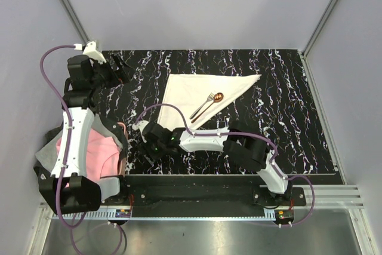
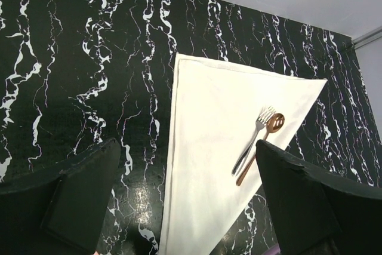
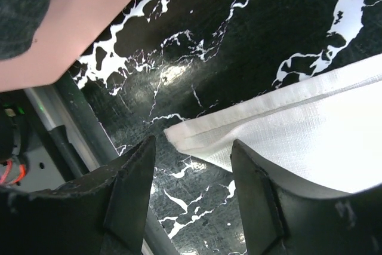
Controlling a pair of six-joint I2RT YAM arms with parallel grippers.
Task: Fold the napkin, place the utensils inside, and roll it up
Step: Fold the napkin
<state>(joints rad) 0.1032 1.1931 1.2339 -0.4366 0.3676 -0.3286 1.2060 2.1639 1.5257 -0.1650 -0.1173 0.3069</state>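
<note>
The cream napkin (image 1: 194, 91) lies folded into a triangle on the black marbled table (image 1: 286, 117). On it rest a silver fork (image 1: 202, 106) and a copper-brown utensil (image 1: 218, 96), side by side. In the left wrist view the napkin (image 2: 209, 141), the fork (image 2: 253, 141) and the copper utensil (image 2: 266, 141) lie below my open left gripper (image 2: 188, 150). That left gripper (image 1: 121, 67) hovers off the napkin's far-left side. My right gripper (image 1: 143, 142) is low at the napkin's near corner. Its jaws (image 3: 191, 153) stand open, with the hemmed napkin corner (image 3: 179, 137) just ahead of them, untouched.
Pink and grey cloths lie in a pink-rimmed basket at the table's left, beneath the left arm; the basket's rim and a dark grey cloth also fill the upper left of the right wrist view. The table's near metal rail (image 3: 71, 117) runs close to the right gripper. Grey walls enclose the table.
</note>
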